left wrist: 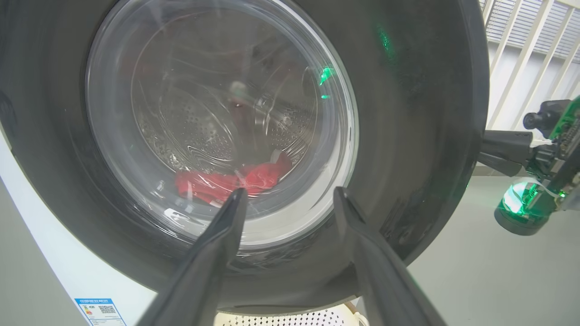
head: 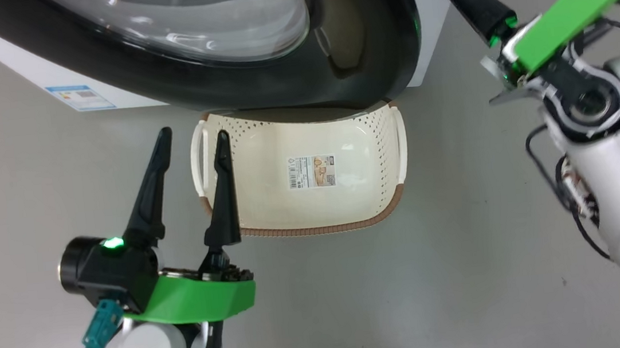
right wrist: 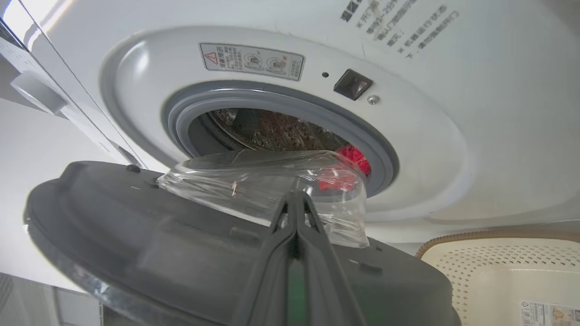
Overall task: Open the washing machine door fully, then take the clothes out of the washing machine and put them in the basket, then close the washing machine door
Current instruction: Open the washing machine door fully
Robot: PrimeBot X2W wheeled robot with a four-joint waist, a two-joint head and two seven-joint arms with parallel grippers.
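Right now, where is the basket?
In the head view, the basket sits on the floor at centre, partly under the black rim of the door, just right of the left gripper.

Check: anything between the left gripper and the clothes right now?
Yes. The washing machine door is only partly open; its glass window sits between the open left gripper and the red clothes in the drum. In the head view the door also overhangs the far side of the basket.

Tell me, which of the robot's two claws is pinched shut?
The right claw: its two dark fingers press together into one point, close to the washing machine door. The left claw has its fingers spread wide apart.
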